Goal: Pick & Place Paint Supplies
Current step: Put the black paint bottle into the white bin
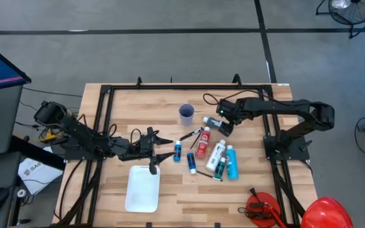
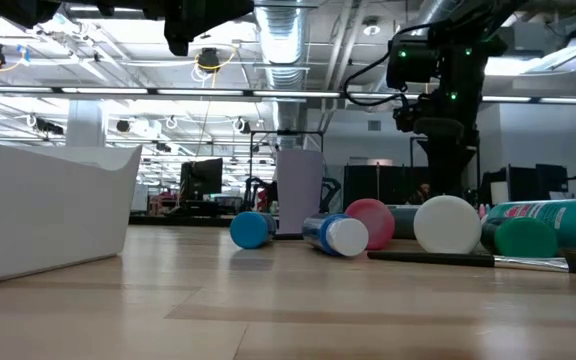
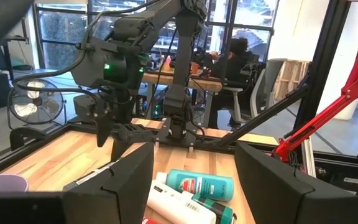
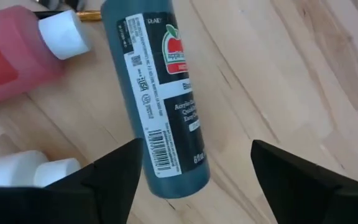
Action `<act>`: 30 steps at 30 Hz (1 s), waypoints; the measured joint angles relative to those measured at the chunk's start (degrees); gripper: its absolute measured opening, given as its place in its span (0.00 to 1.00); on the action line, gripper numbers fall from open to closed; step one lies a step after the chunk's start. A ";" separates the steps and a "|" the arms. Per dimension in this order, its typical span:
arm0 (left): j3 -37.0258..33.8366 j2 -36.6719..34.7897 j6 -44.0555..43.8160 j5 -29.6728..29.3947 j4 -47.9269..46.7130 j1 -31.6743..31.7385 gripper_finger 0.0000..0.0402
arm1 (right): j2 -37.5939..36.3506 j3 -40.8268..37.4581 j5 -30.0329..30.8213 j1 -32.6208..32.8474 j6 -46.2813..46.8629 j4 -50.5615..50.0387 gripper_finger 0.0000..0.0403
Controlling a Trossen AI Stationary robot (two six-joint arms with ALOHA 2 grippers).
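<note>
High view: a cluster of paint bottles (image 1: 214,154) lies mid-bench (image 1: 170,196); a white tray (image 1: 142,189) sits beside the left gripper (image 1: 154,154), spread and empty.

Right wrist view: right gripper (image 4: 194,186) stands wide over a dark teal bottle (image 4: 157,99), label reading "Acrylic", beside one red bottle (image 4: 11,53).

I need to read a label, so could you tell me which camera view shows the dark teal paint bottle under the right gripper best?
The right wrist view: the dark teal bottle fills it, label facing the camera, between the open right gripper fingers. The high view shows only a small dark shape. I cannot pick it out in the low or left wrist views.
</note>
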 joint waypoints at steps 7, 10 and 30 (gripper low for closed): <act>0.00 0.00 -1.13 0.69 -0.35 0.00 0.54 | 0.00 -2.14 -0.04 0.96 0.18 2.64 0.72; 0.00 0.00 -2.18 1.76 -0.35 0.00 0.54 | 0.00 -5.21 -1.27 0.80 0.59 5.06 0.72; 0.00 0.00 -2.32 1.95 -0.34 0.38 0.54 | 0.02 -8.63 -2.65 -1.58 0.15 10.33 0.72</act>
